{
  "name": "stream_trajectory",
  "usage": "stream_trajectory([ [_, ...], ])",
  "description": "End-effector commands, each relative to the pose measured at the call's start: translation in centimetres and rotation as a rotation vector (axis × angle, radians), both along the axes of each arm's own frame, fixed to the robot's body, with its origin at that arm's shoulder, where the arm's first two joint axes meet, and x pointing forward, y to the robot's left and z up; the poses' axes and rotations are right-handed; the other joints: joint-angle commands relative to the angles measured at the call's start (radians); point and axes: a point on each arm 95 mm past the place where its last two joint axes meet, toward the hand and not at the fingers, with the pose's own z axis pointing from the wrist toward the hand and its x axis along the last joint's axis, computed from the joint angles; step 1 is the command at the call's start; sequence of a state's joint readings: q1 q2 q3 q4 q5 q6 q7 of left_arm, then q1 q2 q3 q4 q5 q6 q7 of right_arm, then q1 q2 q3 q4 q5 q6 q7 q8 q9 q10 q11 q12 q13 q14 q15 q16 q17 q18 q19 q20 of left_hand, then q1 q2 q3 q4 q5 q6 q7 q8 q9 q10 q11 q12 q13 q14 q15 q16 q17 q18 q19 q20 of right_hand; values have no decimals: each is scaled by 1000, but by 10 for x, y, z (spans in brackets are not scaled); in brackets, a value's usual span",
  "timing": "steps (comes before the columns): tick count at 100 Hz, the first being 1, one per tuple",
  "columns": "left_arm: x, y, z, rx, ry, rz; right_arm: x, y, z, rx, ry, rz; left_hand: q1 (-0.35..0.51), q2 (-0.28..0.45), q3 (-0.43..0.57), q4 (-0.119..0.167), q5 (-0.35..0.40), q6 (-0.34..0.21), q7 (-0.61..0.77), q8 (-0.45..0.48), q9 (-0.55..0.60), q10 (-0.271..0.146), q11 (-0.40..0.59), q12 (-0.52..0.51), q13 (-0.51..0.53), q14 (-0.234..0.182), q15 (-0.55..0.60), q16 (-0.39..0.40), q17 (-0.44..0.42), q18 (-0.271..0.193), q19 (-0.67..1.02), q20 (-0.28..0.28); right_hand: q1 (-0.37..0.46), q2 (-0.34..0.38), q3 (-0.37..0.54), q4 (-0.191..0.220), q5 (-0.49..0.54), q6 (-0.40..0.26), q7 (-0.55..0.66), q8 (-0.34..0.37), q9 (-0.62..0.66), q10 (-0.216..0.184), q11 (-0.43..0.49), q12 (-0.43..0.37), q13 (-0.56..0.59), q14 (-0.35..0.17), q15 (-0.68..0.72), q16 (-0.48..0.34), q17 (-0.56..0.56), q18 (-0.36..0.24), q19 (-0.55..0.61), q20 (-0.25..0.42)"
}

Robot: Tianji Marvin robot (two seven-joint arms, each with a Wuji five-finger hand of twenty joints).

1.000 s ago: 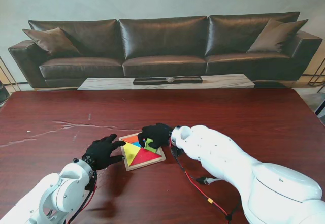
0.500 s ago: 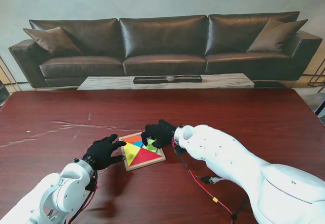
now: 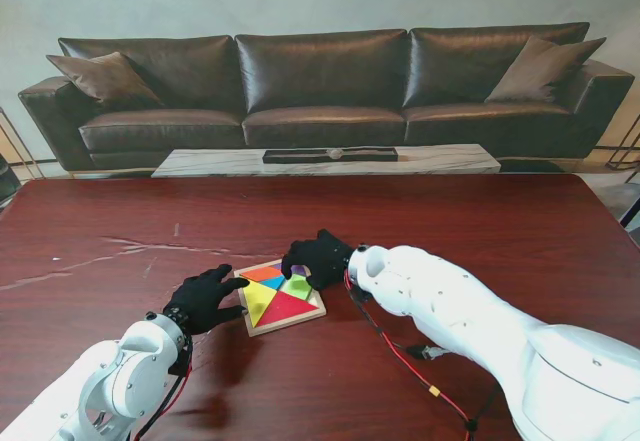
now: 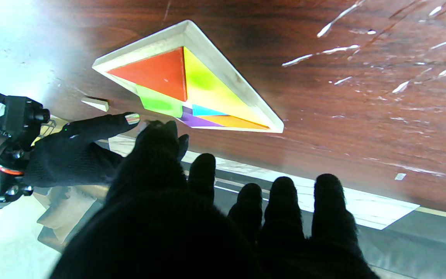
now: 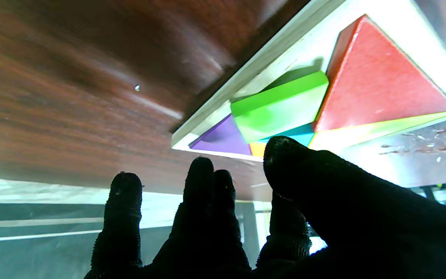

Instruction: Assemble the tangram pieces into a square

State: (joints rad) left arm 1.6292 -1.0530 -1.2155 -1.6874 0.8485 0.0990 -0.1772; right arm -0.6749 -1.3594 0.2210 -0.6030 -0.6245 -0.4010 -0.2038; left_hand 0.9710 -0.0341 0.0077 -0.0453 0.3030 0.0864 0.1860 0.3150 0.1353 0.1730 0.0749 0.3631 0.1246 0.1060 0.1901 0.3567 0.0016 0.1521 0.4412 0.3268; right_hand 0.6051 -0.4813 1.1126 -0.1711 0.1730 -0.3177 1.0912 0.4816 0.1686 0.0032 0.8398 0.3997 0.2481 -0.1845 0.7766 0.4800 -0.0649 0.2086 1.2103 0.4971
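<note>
From the stand view I see the wooden tray (image 3: 253, 323) just below centre of the frame, its coloured pieces nearly filling it. My right robot hand (image 3: 318, 256) hovers over its far right corner, fingers spread, holding nothing; my left robot hand (image 3: 203, 299) is held open above the bench (image 3: 480, 241) beside the tray's left edge.

The left wrist view shows red, yellow, green, blue, purple and orange pieces lying flat.

In the right wrist view the green piece (image 5: 281, 106) looks tilted, one edge riding up. I would press it down gently with one fingertip — not sideways — so its neighbours stay seated.
</note>
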Motion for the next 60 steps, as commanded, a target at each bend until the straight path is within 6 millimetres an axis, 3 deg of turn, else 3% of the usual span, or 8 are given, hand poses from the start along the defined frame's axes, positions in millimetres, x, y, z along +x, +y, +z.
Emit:
stream_trajectory([
  [1,0,-2,0,-5,2,-4,-1,-3,-1,-3,-7,-1,39,43,-11,40,10,-8,-8,10,-21,-24,-21,0,-23,-16,-25,-1,-14,4,-9,6,-33,-14,23,13,-60,9,-3,14,-3,30,-16,-24,-59,-29,-8,-8,-18,-12,-22,-29],
  [18,0,-2,0,-4,1,-6,-1,-7,-2,-20,-13,-9,39,42,-11,40,12,-8,-7,11,-20,-25,-21,0,-23,-16,-25,-1,-13,5,-10,7,-62,-22,15,9,-83,30,-110,-28,1,39,-90,-57,-96,-29,-5,-13,-19,-16,-45,-65],
  [40,0,-3,0,-7,3,-7,-3,-8,-7,-29,7,-8,39,42,-11,40,11,-6,-7,11,-20,-23,-22,0,-23,-15,-26,-1,-13,5,-10,8,-63,-50,25,7,-91,46,-211,-37,3,45,-120,-67,-104,-28,-6,-16,-21,-13,-49,-80],
  [58,0,-3,0,-8,1,-6,-4,-7,-13,-31,22,-6,39,43,-10,40,11,-5,-7,11,-20,-24,-21,0,-23,-16,-26,-1,-13,8,-10,8,-78,-67,29,4,-99,61,-326,-29,4,50,-159,-80,-112,-25,-12,-21,-21,-10,-62,-97],
  [60,0,-3,0,-9,1,-6,-4,-7,-14,-32,22,-5,38,43,-10,40,10,-5,-8,11,-20,-25,-21,0,-23,-15,-26,-1,-14,7,-11,8,-78,-69,32,1,-94,63,-364,19,4,51,-163,-79,-112,-25,-12,-22,-22,-9,-59,-104],
])
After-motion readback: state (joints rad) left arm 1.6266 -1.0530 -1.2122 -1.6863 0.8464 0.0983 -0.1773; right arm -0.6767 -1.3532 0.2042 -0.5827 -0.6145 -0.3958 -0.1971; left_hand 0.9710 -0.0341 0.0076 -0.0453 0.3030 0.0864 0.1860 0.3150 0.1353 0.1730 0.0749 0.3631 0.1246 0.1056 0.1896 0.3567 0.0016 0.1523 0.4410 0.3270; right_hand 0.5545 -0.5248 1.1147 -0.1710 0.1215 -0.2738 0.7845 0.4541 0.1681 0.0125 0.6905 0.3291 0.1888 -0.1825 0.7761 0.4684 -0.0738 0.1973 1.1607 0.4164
